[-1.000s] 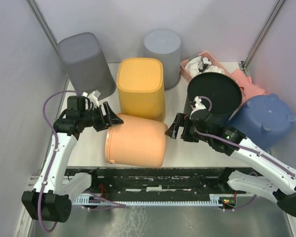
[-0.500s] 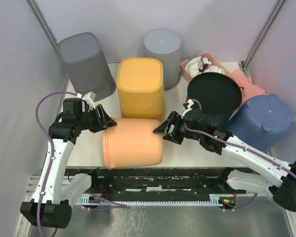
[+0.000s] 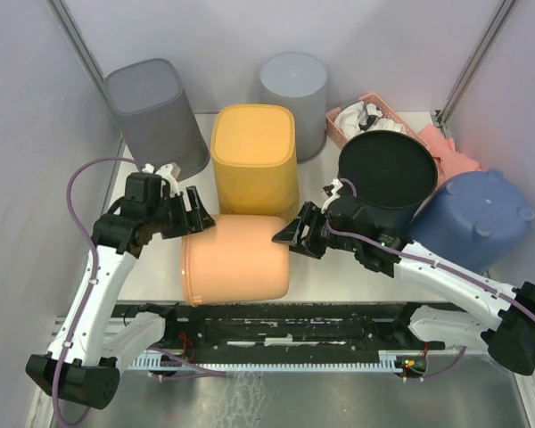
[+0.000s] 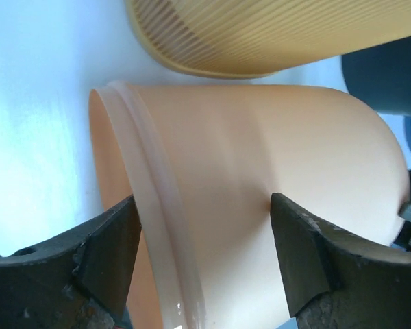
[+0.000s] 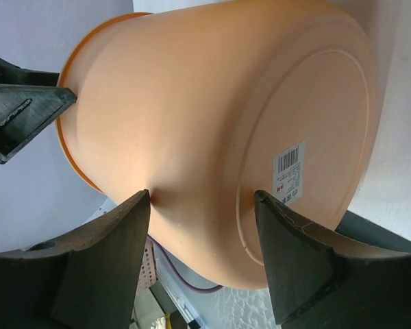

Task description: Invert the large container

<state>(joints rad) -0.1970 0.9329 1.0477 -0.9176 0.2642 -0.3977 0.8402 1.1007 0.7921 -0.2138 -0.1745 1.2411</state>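
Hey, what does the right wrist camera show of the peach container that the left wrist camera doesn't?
Only the right wrist view shows the peach container's flat base and the barcode label stuck on it. Only the left wrist view shows the yellow ribbed bin beyond the container and part of a dark container at the upper right. Both show the peach container lying on its side, its wall between open fingers: the right claw in one, the left claw in the other.

Pale lilac walls (image 3: 401, 45) enclose a white table (image 3: 325, 283) under soft, even light.
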